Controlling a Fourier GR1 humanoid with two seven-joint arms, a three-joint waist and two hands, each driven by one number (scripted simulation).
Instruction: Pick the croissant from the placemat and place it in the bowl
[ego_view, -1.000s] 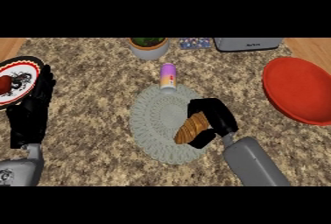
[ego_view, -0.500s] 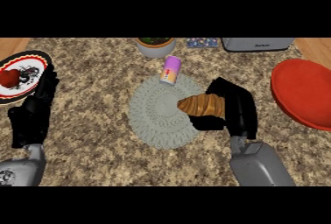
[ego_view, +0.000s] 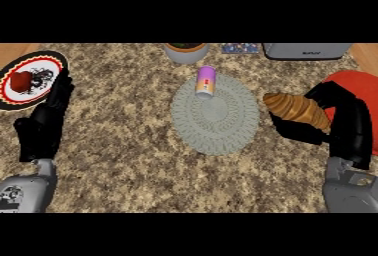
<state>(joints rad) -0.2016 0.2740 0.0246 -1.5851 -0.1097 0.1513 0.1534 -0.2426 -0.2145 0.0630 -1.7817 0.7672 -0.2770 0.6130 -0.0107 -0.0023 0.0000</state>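
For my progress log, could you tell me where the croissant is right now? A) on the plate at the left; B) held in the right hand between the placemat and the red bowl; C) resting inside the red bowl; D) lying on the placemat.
B: the right hand curls round the croissant, off the placemat, beside the red bowl.

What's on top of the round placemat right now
Only a small purple can lying at the placemat's far edge. The croissant is off it, held in the right hand near the red bowl.

Brown croissant (ego_view: 297, 110) off round placemat (ego_view: 215, 116), beside red bowl (ego_view: 362, 87)
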